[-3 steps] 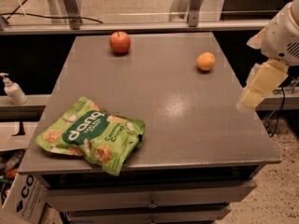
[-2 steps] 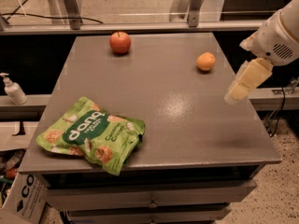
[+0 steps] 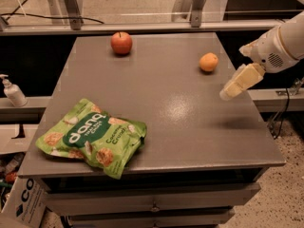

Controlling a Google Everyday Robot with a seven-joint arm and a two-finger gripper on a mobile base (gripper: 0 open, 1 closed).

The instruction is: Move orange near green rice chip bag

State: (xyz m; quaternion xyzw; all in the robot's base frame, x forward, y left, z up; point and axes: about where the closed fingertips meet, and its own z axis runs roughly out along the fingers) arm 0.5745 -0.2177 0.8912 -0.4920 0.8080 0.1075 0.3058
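The orange (image 3: 208, 62) sits on the grey table (image 3: 161, 103) at the far right. The green rice chip bag (image 3: 91, 137) lies flat at the near left corner, far from the orange. My gripper (image 3: 231, 89) hangs above the table's right edge, just in front and to the right of the orange, not touching it. It holds nothing that I can see.
A red apple (image 3: 121, 42) stands at the far left of the table. A white pump bottle (image 3: 13, 91) sits on a ledge to the left. A cardboard box (image 3: 19, 201) is on the floor at the lower left. Drawers (image 3: 152, 203) run below the tabletop.
My gripper has moved left and down, from off the table's right edge to over it, closer to the orange. The orange, apple and bag have not moved.
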